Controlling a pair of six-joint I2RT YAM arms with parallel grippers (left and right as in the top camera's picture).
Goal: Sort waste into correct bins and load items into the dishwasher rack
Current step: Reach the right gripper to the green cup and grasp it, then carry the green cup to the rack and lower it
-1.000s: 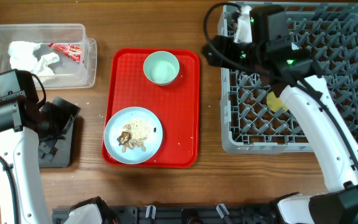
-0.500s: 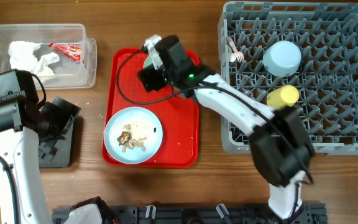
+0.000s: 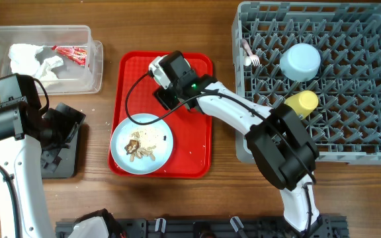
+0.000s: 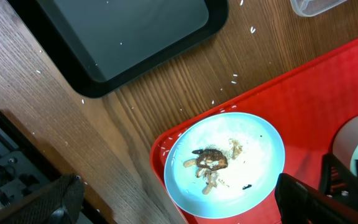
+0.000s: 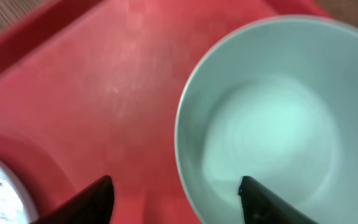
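The left end effector (image 4: 179,190) is hanging over the surface with its two fingers wide apart, holding nothing. It is sitting near the black tray (image 4: 135,50), which is looking bare inside. Up in the far left corner, the clear tub (image 3: 94,73) is holding the white napkins (image 3: 32,59) and the red-and-white wrapper (image 3: 71,54). The print on the wrapper is too small to read.

On the red serving tray (image 3: 197,145), the light blue plate (image 3: 164,151) is carrying the brown food scraps (image 3: 141,145).

The right end effector (image 5: 176,198) is hovering just over the pale green bowl (image 5: 272,124), fingers apart. One finger is hanging outside the rim and one inside, so the rim is lying between them. The bowl is round, so it has no long side. The right arm is much nearer to it.

In the grey rack (image 3: 349,125), the white fork (image 3: 249,53), the light blue bowl (image 3: 301,61) and the yellow cup (image 3: 301,102) are resting among the pegs.
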